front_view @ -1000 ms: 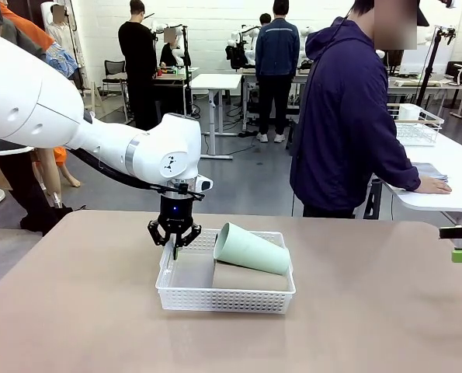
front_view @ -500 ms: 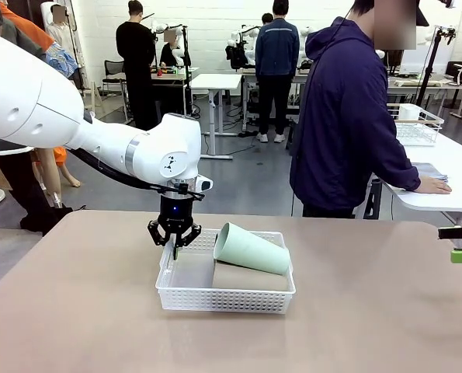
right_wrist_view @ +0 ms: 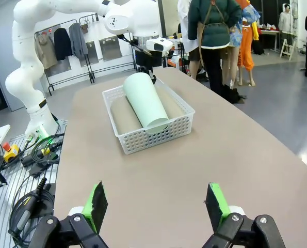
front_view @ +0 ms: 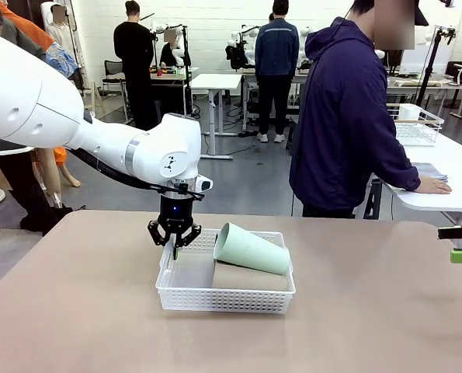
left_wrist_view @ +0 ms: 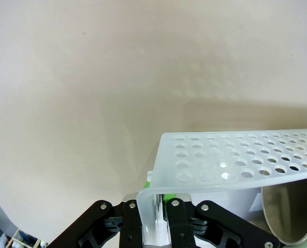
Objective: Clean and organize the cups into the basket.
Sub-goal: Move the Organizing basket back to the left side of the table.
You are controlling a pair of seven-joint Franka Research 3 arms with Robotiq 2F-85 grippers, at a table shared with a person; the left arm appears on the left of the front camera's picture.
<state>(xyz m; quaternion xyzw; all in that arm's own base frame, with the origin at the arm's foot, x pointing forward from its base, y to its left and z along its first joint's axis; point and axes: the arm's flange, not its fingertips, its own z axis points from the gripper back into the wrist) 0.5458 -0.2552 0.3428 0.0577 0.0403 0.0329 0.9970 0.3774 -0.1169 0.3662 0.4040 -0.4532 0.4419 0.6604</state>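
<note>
Left fingers [left_wrist_view: 154,227] pinched on basket [front_view: 227,298] rim, right fingers [right_wrist_view: 156,202] spread wide, empty

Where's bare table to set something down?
Free: the tan tabletop left of and in front of the white lattice plastic basket, and the stretch toward the open right pincer. Crowded: basket interior, with the mint green tumbler over tan-brown ones.

From the front we look across the table [front_view: 75,311] toward the person [front_view: 347,116] on the far side, with the basket [front_view: 223,294] sitting mid-frame. Our left wrist camera points straight down, pressed close to the basket's rim [left_wrist_view: 220,165], bare tabletop beyond it. Our right wrist camera sits low and well back, gazing along the table at that same basket and the left arm [right_wrist_view: 65,10]. All three views share the basket.
</note>
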